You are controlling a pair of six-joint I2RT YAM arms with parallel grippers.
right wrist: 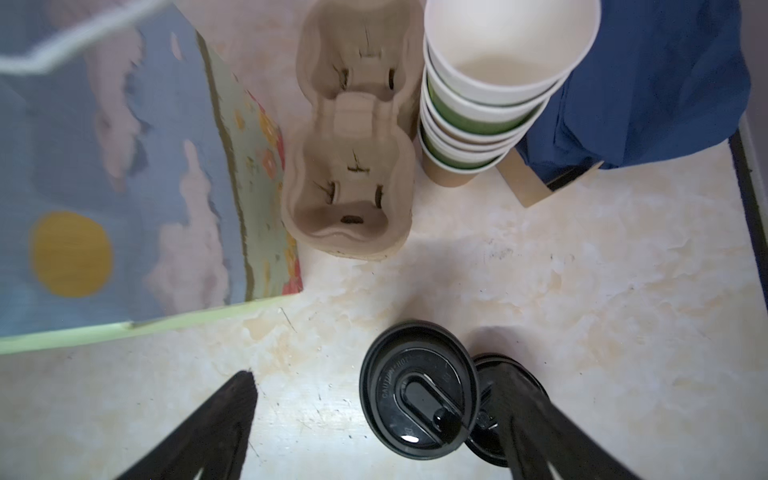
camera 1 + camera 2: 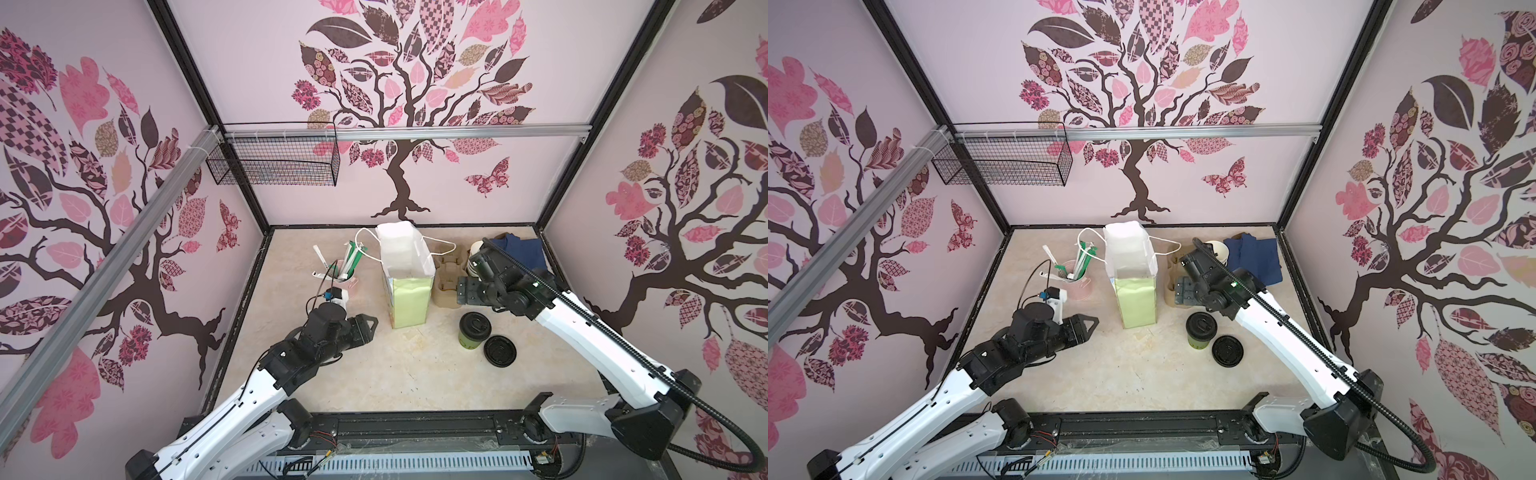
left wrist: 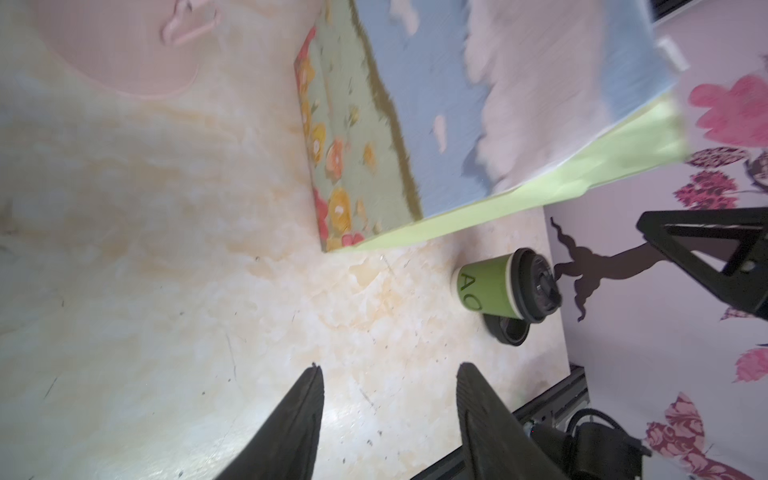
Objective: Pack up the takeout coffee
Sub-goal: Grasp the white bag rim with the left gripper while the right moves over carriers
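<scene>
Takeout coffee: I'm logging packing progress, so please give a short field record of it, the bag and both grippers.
takeout coffee: upright on table, lidded, outside the bag
paper bag: upright, top open
loose lid: flat on table beside the coffee
left gripper: fingers apart, empty
right gripper: fingers apart, coffee lid in view between them, not gripped

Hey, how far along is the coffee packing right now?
Done: the takeout coffee is lidded, and the paper bag stands open. In hand: the right end effector hovers open over the cup, gripping nothing. Remaining: grasp the cup and lower it into the bag.
</scene>
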